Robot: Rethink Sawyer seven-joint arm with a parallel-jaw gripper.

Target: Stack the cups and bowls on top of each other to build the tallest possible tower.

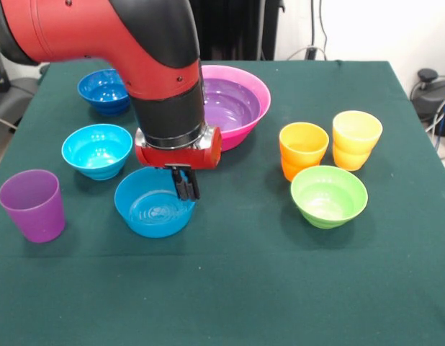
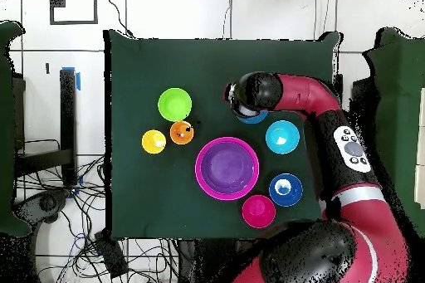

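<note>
**Hand down at the rim of the mid-blue bowl**

From the front view I see the hand [image 1: 186, 184] hanging under the red wrist collar, its two dark fingers pressed close together over the far right rim of the mid-blue bowl [image 1: 152, 202]. I cannot tell whether they pinch the wall of the bowl or merely sit against it. That bowl is smooth, glossy plastic with faint concentric rings moulded into its floor.

The green cloth tabletop [image 1: 230, 288] is matte and slightly creased. At its far middle sits the wide hot-pink bowl [image 1: 257, 101] with the large purple bowl [image 1: 226, 104] nested inside it, both shiny and rounded. To the left stand the cyan bowl [image 1: 97, 150], the dark blue bowl [image 1: 104, 91] farther back, and the translucent, tapered purple cup [image 1: 32, 205] at the near left. On the right, the orange cup [image 1: 303, 148] and the yellow cup [image 1: 356, 138] stand just beside each other, each with a stepped waist, and the lime green bowl [image 1: 328, 195] sits just in front of them.

The overhead view gives me what the arm hides from the front: a small red-pink bowl [image 2: 258, 211] beside the hot-pink one, close to the robot's base. In return, the arm [image 2: 290, 93] covers the hand and nearly all of the mid-blue bowl from above, and I do not make out the purple cup there.
</note>
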